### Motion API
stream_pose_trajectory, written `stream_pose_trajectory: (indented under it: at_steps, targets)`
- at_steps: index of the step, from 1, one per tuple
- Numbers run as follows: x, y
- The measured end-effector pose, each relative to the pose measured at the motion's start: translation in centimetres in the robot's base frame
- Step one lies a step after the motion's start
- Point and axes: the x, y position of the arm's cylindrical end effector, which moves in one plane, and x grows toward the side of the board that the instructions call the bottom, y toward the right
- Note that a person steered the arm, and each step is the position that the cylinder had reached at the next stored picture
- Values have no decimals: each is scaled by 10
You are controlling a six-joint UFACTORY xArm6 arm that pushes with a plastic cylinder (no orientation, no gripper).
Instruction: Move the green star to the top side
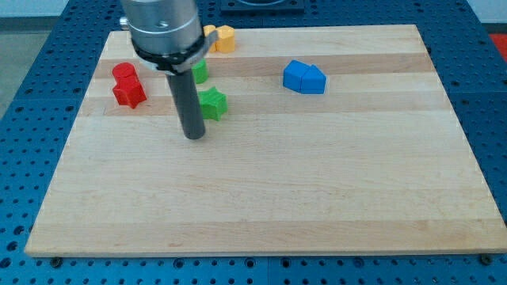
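Pale wooden worktop (pixel 317 198) with lengthwise grain, lying on a blue perforated base (pixel 491 103); one arm enters from the far side, a grey cylindrical housing (pixel 162 28) carrying a straight dark rod.

End effector: plain rod only, no jaws, so neither open nor closed and gripping nothing; my tip (pixel 194 137) rests at worktop level, left of centre in the far half.

Green star-shaped block (pixel 212 103): just right of the rod and slightly farther than my tip; whether rod and star touch cannot be told; the star sits well short of the far edge.

Second green block (pixel 200 71): directly beyond the star, partly hidden by the rod and housing, shape not readable.

Two red blocks at far left: one rounded (pixel 124 73), one star-like (pixel 129 93) just nearer, the pair touching or nearly so.

Yellow-orange blocks (pixel 223 37) at the far edge, partly behind the housing.

Two blue blocks (pixel 305 77) side by side, touching, right of the star and well apart from it.
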Motion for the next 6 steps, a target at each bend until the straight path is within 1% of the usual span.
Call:
stream_pose_trajectory:
  at_steps: [4, 5, 6]
  targets:
    - [-61, 5]
    - [-63, 6]
    - [-50, 48]
